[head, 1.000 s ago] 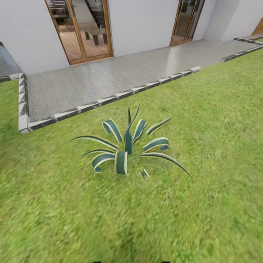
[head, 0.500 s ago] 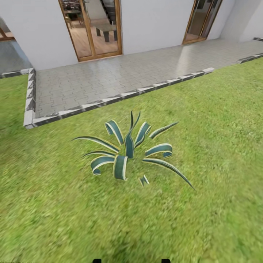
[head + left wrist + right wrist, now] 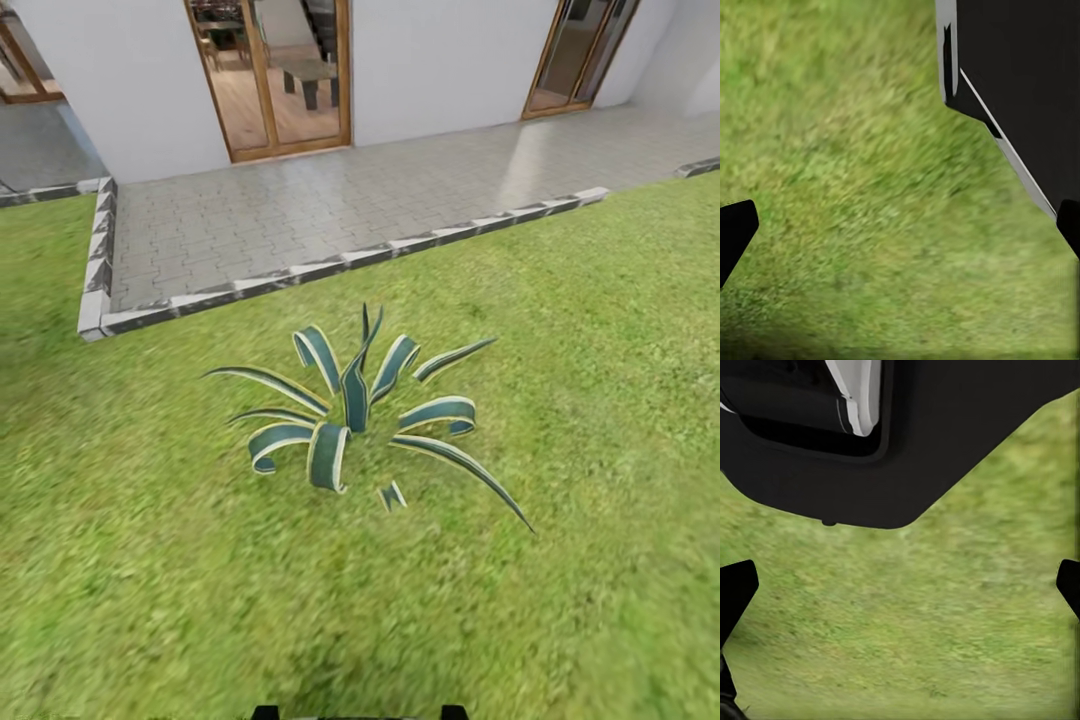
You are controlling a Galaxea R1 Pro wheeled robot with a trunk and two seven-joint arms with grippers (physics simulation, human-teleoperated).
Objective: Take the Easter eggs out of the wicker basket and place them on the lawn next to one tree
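I'm on the lawn (image 3: 600,350) facing the patio (image 3: 300,215) | striped plant (image 3: 355,420) ahead | eggs, basket not spotted yet (I'd guess eggs hard, slick; cup around the middle) | both grippers' jaws spread wide, empty

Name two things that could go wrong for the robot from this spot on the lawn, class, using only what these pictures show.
1. The spiky striped plant stands directly ahead on the lawn; driving straight on could run the base into it.
2. Beyond it lies the raised stone kerb of the paved patio; rolling that way could catch a wheel. Both grippers, left and right, are open over grass with nothing held, so nothing can be dropped.
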